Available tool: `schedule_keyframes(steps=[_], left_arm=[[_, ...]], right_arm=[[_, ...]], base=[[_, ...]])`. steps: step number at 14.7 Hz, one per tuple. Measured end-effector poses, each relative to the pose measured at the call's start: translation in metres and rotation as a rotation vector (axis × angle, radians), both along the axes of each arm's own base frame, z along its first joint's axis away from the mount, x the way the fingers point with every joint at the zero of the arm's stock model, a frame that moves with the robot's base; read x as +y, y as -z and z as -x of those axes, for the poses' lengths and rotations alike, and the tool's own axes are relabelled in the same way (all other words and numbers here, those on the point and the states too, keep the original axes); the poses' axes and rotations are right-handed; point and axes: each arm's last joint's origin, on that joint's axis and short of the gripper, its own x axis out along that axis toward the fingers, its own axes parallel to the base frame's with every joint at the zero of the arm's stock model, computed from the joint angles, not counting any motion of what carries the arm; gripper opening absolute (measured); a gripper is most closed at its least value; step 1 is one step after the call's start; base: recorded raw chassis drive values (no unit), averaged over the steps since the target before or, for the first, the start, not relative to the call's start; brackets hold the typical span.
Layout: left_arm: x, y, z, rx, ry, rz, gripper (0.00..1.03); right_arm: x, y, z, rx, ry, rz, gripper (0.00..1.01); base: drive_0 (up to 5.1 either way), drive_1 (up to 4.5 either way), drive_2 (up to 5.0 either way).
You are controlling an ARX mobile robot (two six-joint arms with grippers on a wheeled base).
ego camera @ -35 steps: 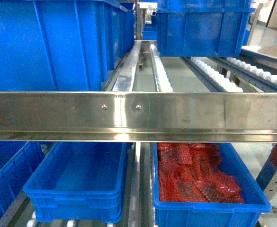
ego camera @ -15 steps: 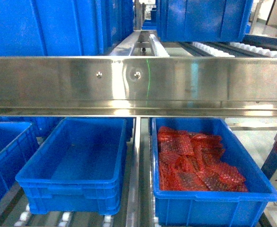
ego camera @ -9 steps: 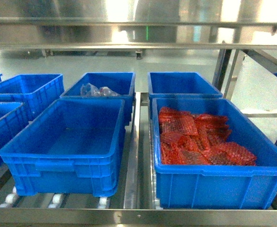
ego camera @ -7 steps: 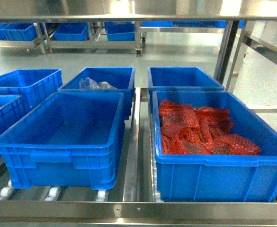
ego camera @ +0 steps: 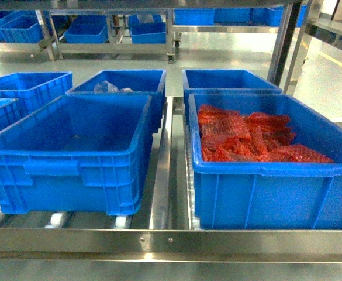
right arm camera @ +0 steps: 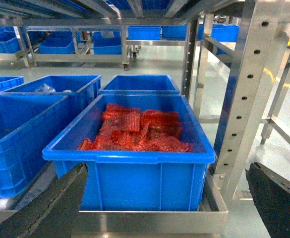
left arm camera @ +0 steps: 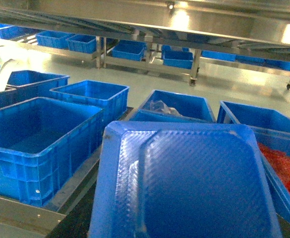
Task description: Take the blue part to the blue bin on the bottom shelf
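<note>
The blue part point(left arm camera: 194, 183), a flat textured plastic tray, fills the lower half of the left wrist view. It hangs above the shelf edge and hides my left gripper's fingers, which hold it. Beyond it are blue bins on the bottom shelf point(ego camera: 171, 241). An empty blue bin point(ego camera: 71, 152) stands front left, also seen in the left wrist view point(left arm camera: 30, 148). My right gripper point(right arm camera: 169, 198) is open with nothing between its fingers, in front of the bin of red mesh pieces point(right arm camera: 135, 163). Neither gripper shows in the head view.
The bin of red mesh pieces point(ego camera: 276, 170) stands front right. Behind are a bin holding clear bags point(ego camera: 121, 88) and another blue bin point(ego camera: 229, 82). More bins point(ego camera: 19, 93) stand at the left. A perforated steel upright point(right arm camera: 244, 94) rises at the shelf's right end.
The head view has dropped from the upper shelf's steel lip down to the bottom shelf. The bins now appear nearly level and closer.
</note>
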Motion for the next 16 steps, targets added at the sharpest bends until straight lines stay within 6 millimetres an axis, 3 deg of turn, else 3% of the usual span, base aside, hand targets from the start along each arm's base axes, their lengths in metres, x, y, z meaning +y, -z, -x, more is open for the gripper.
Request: schedule_keyframes(steps=[16], left_arm=[[0.0, 0.0004, -0.0001, 0.001, 0.0, -0.001, 0.43]], right_arm=[[0.0, 0.0001, 0.0, 0.002, 0.0, 0.0, 0.98]], base=[[0.0, 0.0, 0.0]])
